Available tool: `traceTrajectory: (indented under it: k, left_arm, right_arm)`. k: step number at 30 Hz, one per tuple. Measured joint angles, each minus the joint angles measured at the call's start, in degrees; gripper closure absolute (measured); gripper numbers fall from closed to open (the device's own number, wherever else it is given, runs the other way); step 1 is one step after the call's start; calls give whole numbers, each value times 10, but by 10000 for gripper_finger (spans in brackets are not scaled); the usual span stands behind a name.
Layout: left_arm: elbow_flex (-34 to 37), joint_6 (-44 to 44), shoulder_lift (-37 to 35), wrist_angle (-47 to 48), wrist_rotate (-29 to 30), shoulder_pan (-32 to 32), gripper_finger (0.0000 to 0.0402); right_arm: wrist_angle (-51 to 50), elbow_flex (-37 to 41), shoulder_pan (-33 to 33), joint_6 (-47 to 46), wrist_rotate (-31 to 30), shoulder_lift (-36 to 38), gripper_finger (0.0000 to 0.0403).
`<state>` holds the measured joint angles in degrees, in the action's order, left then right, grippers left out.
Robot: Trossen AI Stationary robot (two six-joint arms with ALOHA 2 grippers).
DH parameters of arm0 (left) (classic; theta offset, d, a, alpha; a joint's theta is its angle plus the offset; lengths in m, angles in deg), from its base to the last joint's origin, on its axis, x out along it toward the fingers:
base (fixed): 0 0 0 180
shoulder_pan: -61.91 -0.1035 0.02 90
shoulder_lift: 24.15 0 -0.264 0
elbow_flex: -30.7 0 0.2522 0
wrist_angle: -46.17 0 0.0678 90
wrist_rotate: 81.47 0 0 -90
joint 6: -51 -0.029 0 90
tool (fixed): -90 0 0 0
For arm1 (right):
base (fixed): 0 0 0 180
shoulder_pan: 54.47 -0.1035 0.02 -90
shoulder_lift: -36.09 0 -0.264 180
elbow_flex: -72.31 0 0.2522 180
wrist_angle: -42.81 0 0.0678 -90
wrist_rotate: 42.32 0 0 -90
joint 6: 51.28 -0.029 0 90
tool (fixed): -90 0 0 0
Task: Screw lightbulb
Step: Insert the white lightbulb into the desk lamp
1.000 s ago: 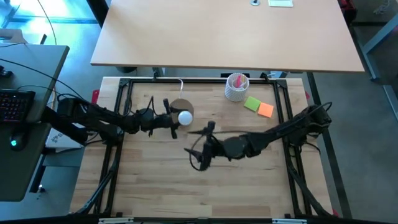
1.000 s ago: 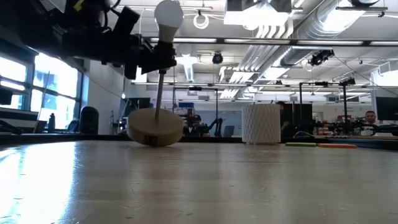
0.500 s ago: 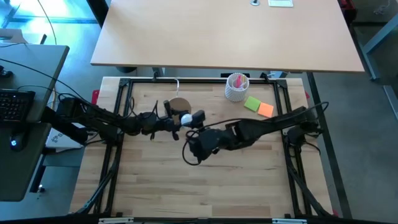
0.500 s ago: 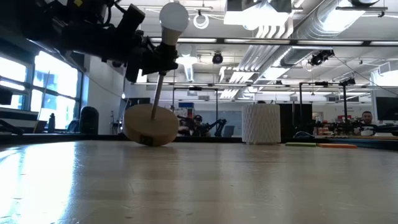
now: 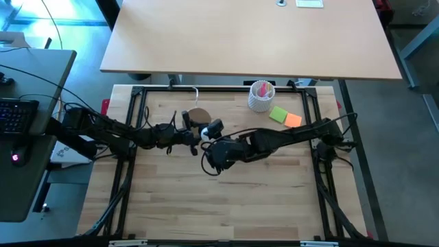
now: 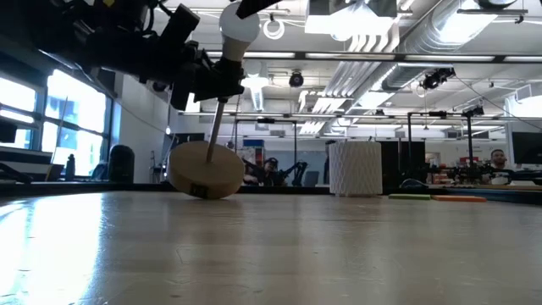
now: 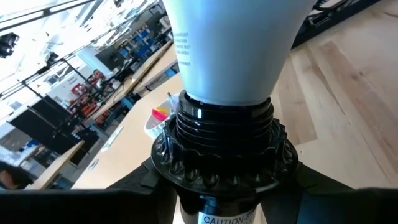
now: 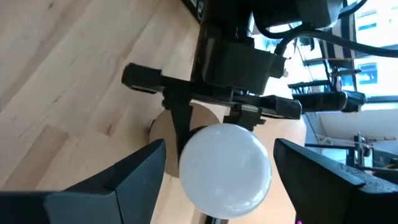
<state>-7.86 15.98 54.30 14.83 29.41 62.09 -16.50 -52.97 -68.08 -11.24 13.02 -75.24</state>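
The lightbulb (image 5: 204, 130) sits in the black socket (image 7: 225, 155) at the top of the wooden stand's thin rod, raised well above the bench (image 5: 226, 199), left of centre and toward the far edge. You have the left gripper (image 6: 210, 82) clamped narrow around that socket, just under the bulb, and the round wooden base (image 6: 206, 169) is tipped up on one edge rather than resting flat. A second ago it was already tipped, so your left arm is holding the stand tilted.

Moving right, the main change is your right gripper (image 8: 219, 163): a second ago it hung well apart from the bulb over the middle of the bench, and it has since swung in, so its fingers now stand wide on either side of the white globe without touching it. That puts you, I judge, at the point just before the twist: close on the globe, then turn. The tilted stand may let the bulb bind.

Farther right, the white ribbed cup (image 5: 260, 97) and the green and orange sticky notes (image 5: 285, 116) are well clear.
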Motion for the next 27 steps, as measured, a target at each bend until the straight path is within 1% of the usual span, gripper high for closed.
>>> traceTrajectory:
  k: [3,9,15,17,19,22,27]
  left_arm:
    - [0,0,0,1,-15,2,243]
    - [0,-2,0,2,-15,13,243]
    - [0,3,0,0,1,15,243]
    - [1,5,1,-5,14,17,243]
    - [1,11,2,-14,48,24,243]
    - [2,8,2,-24,107,37,243]
    - [3,-5,3,-42,175,50,243]
  right_arm:
    - [-4,1,11,5,24,0,107]
    - [-8,6,21,-1,13,0,111]
    - [-2,6,21,-87,7,0,137]
    - [-3,6,21,-126,1,0,140]
    - [0,6,21,-176,-9,0,140]
    - [1,7,23,-279,-25,0,141]
    - [16,7,36,-453,-28,0,141]
